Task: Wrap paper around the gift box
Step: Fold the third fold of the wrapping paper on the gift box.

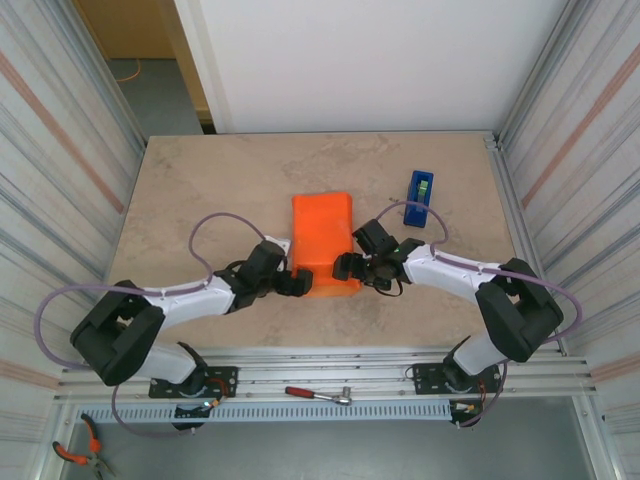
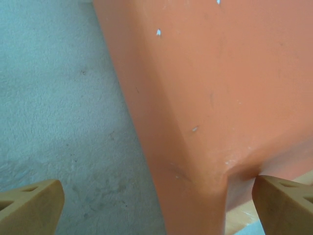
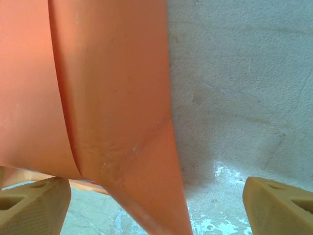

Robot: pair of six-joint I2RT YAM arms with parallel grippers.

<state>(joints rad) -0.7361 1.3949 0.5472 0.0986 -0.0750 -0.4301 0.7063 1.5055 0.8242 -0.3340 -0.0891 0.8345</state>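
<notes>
The orange paper [image 1: 322,243] lies folded over a boxy shape in the middle of the table. The gift box is almost wholly hidden under it; a thin pinkish edge [image 3: 29,175] peeks out below the fold. My left gripper [image 1: 293,282] is at the bundle's near left corner, open, and that paper corner [image 2: 210,122] sits between its tan fingers [image 2: 29,208]. My right gripper [image 1: 348,268] is open at the near right corner. A pointed flap of paper [image 3: 146,196] hangs down between its fingers [image 3: 276,205]. Neither gripper's fingers pinch the paper.
A blue tape dispenser [image 1: 420,189] stands at the back right of the table. A red-handled wrench [image 1: 318,395] lies on the rail in front of the arm bases, and pliers [image 1: 80,458] lie at the bottom left. Ribbed walls close in both sides.
</notes>
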